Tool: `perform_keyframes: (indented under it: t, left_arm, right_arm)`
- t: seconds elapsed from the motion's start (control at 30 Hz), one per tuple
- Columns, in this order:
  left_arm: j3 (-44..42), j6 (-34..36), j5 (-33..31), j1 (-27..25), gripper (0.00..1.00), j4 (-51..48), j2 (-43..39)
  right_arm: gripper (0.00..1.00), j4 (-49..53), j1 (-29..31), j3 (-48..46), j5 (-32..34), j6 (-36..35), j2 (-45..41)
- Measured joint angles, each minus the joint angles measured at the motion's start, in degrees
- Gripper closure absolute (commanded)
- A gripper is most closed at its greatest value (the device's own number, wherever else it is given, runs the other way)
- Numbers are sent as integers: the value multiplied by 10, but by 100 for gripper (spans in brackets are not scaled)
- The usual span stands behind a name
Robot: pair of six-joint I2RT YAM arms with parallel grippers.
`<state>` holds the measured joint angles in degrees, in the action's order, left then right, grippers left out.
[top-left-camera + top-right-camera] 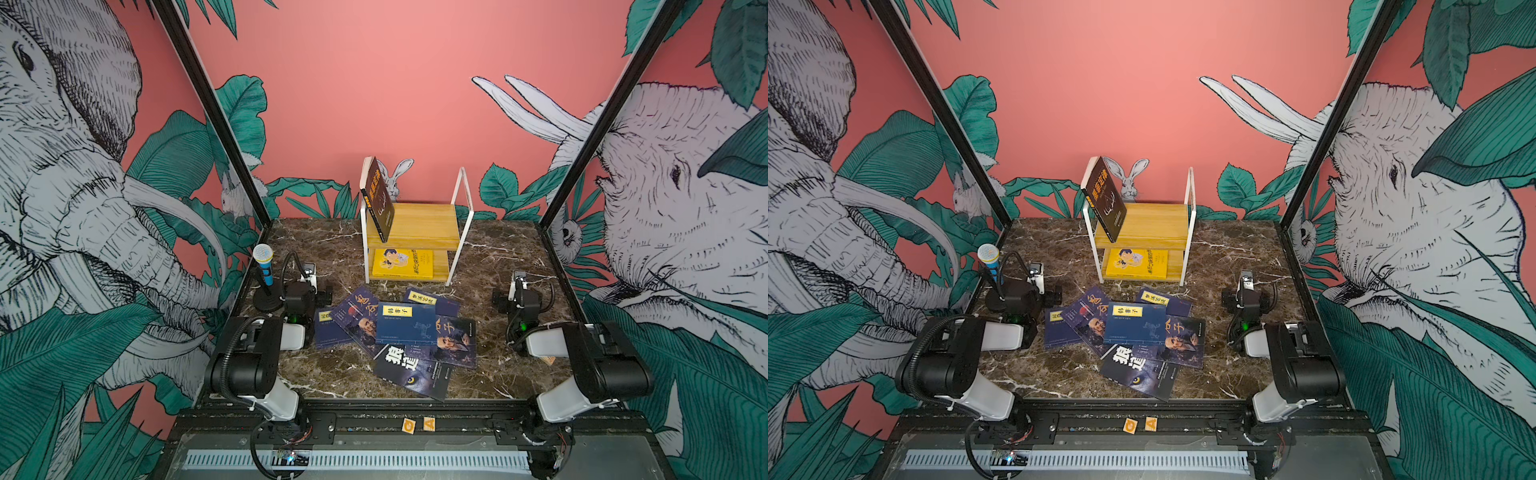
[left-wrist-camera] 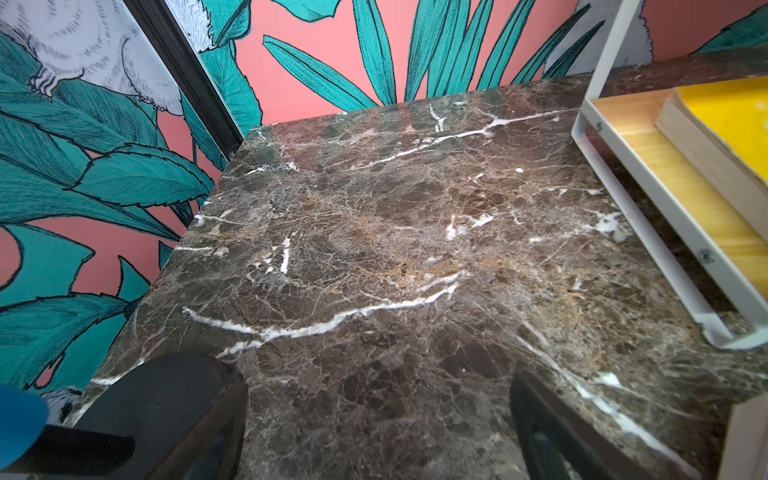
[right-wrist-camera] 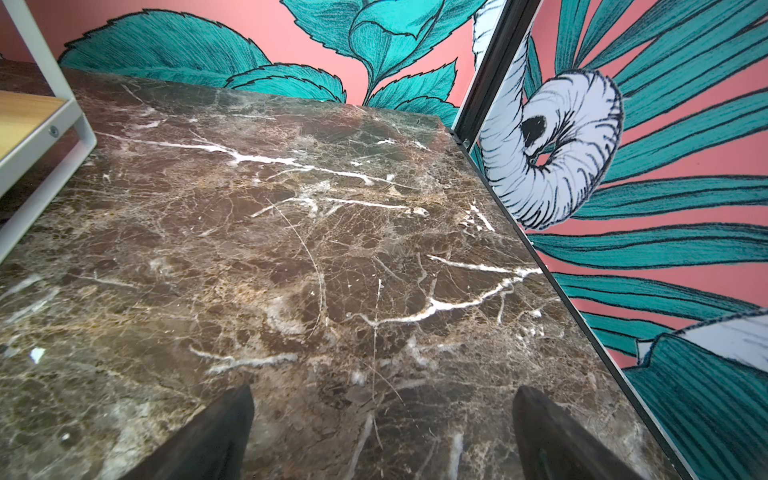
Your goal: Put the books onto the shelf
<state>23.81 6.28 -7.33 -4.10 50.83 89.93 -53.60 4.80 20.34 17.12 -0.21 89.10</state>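
Jaws wide, empty: left gripper (image 2: 374, 424), right gripper (image 3: 386, 432). Could drag overlapping books (image 1: 395, 332) flat before the shelf (image 1: 419, 226), or topple its leaning brownish-black book (image 1: 380, 199).

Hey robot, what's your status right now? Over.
Left gripper and right gripper open, empty. Books heaped on table, two on shelf. Dark book leans on top tier, yellow book lies on lower tier.
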Motion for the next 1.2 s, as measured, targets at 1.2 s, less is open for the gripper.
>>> perform_keyframes:
  t: [1.2]
  left_arm:
    - [235,-242,581,-48,1,-604,-86]
  right_arm:
    - [31,640,285,171,-146,311,-342]
